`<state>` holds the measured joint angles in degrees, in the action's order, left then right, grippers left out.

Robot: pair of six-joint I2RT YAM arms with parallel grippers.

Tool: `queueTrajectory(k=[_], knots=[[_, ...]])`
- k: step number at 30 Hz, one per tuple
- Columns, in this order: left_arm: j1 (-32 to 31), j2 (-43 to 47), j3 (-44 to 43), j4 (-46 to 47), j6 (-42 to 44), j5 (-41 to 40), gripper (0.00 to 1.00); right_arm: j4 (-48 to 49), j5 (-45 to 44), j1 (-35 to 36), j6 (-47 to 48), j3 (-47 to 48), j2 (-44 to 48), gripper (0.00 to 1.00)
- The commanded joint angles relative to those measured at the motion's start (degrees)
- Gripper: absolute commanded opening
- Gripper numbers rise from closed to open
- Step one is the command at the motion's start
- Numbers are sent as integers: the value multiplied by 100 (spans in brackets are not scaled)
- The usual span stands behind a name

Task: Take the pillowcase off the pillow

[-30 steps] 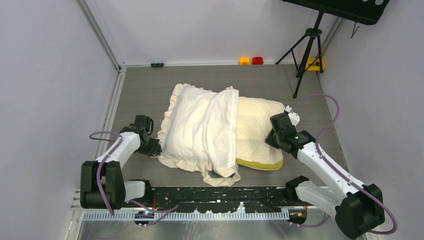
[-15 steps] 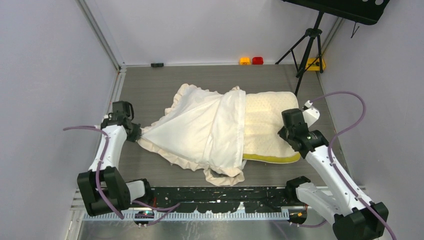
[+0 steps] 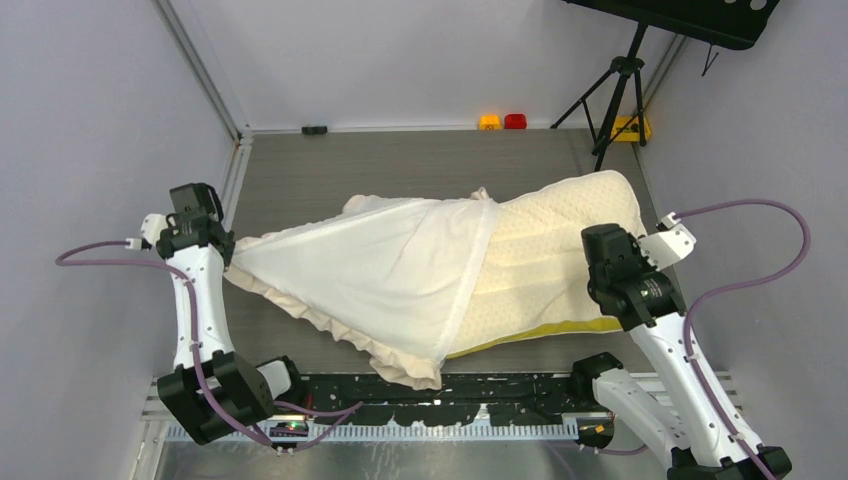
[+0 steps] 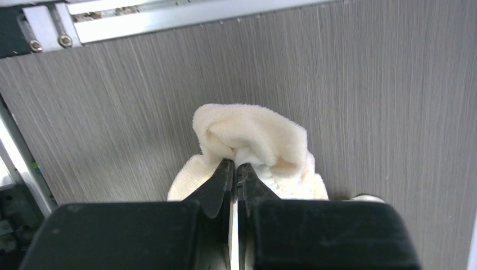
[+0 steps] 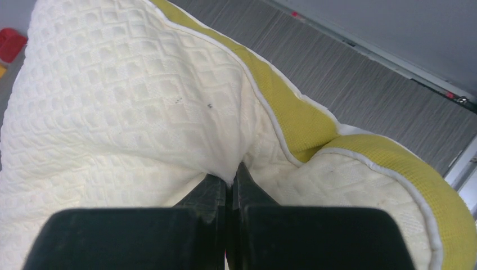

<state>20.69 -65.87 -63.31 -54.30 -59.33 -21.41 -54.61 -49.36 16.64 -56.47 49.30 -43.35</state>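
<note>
The cream-white pillowcase (image 3: 370, 275) is stretched taut with its left corner lifted above the table, its frilled edge along the near side. Its right end still covers the left part of the pale-yellow dotted pillow (image 3: 545, 265), which sticks out to the right. My left gripper (image 3: 222, 255) is shut on the pillowcase's left corner; in the left wrist view the jaws (image 4: 234, 169) pinch the cream frill (image 4: 253, 138). My right gripper (image 3: 600, 285) is shut on the pillow's cover near its yellow side band; in the right wrist view the jaws (image 5: 230, 177) pinch the dotted fabric (image 5: 124, 95).
A tripod (image 3: 612, 100) stands at the back right corner. Red and orange buttons (image 3: 503, 121) sit at the back wall. A metal rail (image 3: 232, 190) runs along the table's left edge, close to my left gripper. White walls close in on both sides.
My left gripper has pulled the pillowcase corner far to the left and back. My right gripper has pulled the pillow to the right. A little more of the pillow is uncovered.
</note>
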Motion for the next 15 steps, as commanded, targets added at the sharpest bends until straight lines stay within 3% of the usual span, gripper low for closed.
queueTrajectory(k=[1,3,4,5,6,7,8,10,12,15], knots=[[316,-100,-353,203,23,-511,0,115,-1559,-147,-269,358,209,4],[321,-62,-163,652,189,213,0,420,-1178,-151,202,304,161,8],[314,-21,-2,1068,457,781,0,690,-773,-145,575,240,104,15],[303,25,209,1667,780,1544,6,956,-252,-146,974,186,48,33],[244,14,376,2144,1083,2336,18,1215,471,-144,1391,144,-45,50],[104,-58,414,2309,1293,2884,32,1390,1205,-148,1712,138,-157,75],[-110,-133,317,2153,1418,2987,45,1489,1862,-150,1940,171,-280,84],[-705,-243,33,1736,1789,2740,70,1531,2812,-149,2131,309,-561,86],[-1321,-220,-172,1408,2089,2359,94,1452,3213,-149,2144,482,-827,87],[-1981,-75,-211,1331,2406,2452,100,1242,3482,-152,2342,732,-1117,87]])
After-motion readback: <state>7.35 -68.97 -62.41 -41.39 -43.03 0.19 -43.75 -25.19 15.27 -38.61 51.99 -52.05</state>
